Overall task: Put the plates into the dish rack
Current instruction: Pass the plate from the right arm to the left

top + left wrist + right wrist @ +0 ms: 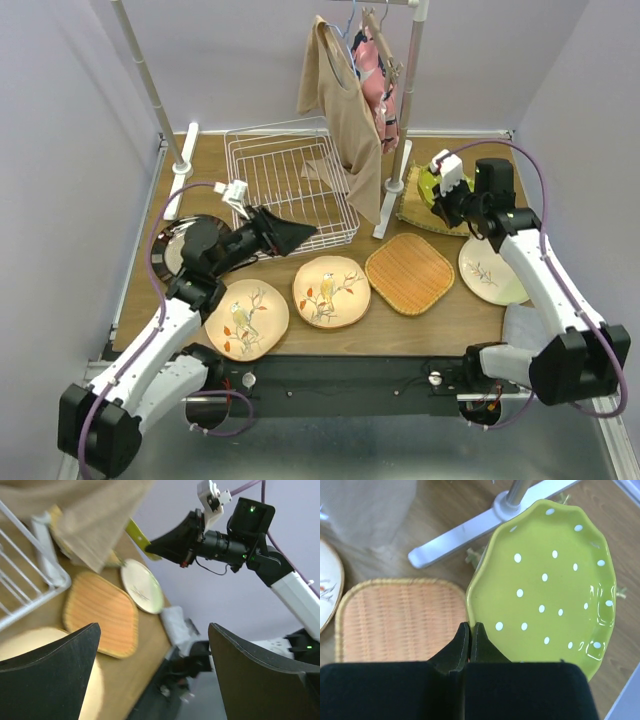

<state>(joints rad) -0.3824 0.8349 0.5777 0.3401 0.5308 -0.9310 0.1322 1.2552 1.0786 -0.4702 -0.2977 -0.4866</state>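
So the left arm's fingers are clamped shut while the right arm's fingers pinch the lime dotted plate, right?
Not quite: the left arm's fingers stand wide open, holding nothing, as the left wrist view shows. The right arm's fingers are shut on the rim of the lime dotted plate.

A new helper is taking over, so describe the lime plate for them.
Start at the white clothes stand at the table's back right. Just right of its foot lies the lime plate, the only green one, white-dotted and wavy-rimmed.

Wooden table (445, 325), dish rack (290, 190), peach bird plates (331, 291), orange woven plate (409, 273), cream plate (490, 272)
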